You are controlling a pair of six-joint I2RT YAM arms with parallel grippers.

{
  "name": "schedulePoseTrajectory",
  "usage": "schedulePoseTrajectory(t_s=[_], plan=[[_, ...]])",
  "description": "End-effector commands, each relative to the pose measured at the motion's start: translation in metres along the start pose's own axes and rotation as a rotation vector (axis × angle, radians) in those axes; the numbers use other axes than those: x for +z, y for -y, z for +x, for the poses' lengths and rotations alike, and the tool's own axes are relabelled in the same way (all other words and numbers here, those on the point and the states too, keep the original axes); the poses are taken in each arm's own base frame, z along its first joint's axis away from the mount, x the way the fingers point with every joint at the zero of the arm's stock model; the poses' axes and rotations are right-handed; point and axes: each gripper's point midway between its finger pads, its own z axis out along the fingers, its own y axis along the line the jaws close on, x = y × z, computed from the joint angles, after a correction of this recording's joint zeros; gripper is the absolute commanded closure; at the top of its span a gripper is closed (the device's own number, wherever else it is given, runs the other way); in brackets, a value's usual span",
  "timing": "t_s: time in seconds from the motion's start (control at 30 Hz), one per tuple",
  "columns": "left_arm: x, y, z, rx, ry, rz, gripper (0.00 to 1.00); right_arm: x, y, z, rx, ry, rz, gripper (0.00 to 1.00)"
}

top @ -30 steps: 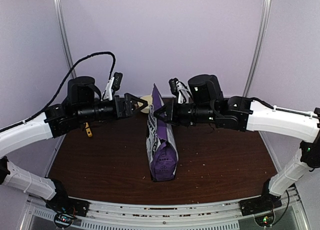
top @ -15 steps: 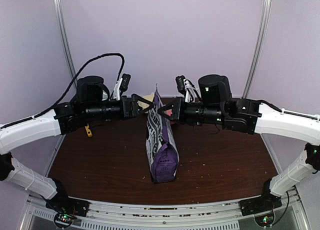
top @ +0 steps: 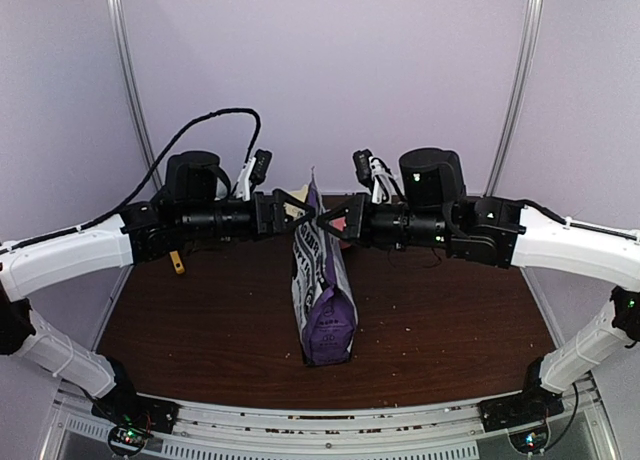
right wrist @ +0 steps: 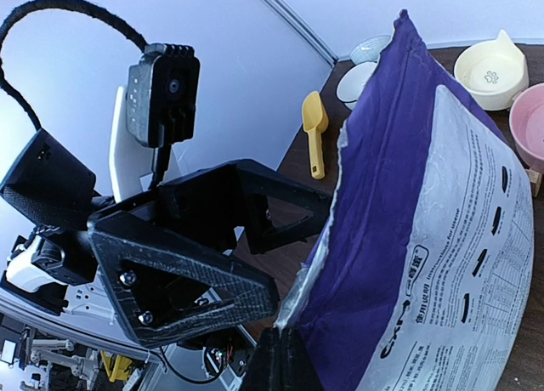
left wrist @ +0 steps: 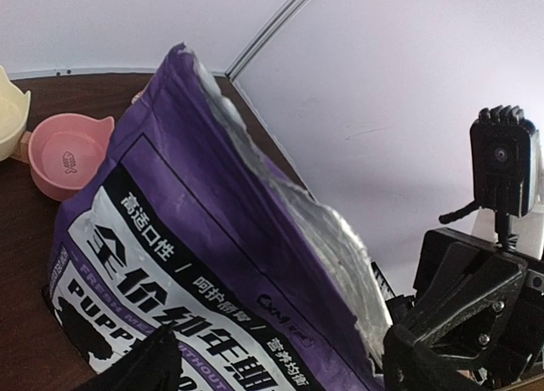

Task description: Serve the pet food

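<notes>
The purple pet food bag [top: 326, 315] stands upright on the bench [top: 200, 320], top open; the left end effector [top: 297, 208] is spread wide beside its rim, gripping nothing; the right end effector [top: 326, 223] meets the opposite edge, grip impossible to tell

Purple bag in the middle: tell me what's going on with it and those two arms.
The purple puppy-food bag stands upright on the table, top torn open. Both arms reach its top edge from opposite sides: the left gripper with jaws apart, the right gripper possibly pinching it, though that is unclear. Nothing is served yet: the pink bowl and cream bowl behind the bag are empty, and the yellow scoop lies on the table, untouched.
</notes>
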Motion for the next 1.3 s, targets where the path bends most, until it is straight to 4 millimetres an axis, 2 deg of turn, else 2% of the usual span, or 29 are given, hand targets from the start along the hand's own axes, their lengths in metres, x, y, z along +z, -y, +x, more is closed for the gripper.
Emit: schedulePoseTrajectory(t_s=[0.0, 0.5, 0.8, 1.0, 1.27], plan=[[-0.001, 0.019, -0.024, 0.021, 0.058, 0.062, 0.15, -0.01, -0.012, -0.002, -0.025, -0.002, -0.045, 1.0], [0.01, 0.008, -0.015, -0.012, 0.018, 0.052, 0.2, -0.012, -0.01, 0.004, -0.092, -0.039, -0.034, 1.0], [0.018, 0.01, -0.011, -0.013, -0.016, 0.078, 0.42, -0.015, -0.006, 0.004, -0.12, -0.046, -0.005, 1.0], [0.021, 0.024, -0.015, 0.008, -0.021, 0.144, 0.48, -0.015, -0.002, 0.007, -0.13, -0.058, 0.009, 1.0], [0.024, 0.029, -0.012, 0.011, -0.039, 0.18, 0.8, -0.02, 0.002, 0.002, -0.138, -0.037, 0.046, 1.0]])
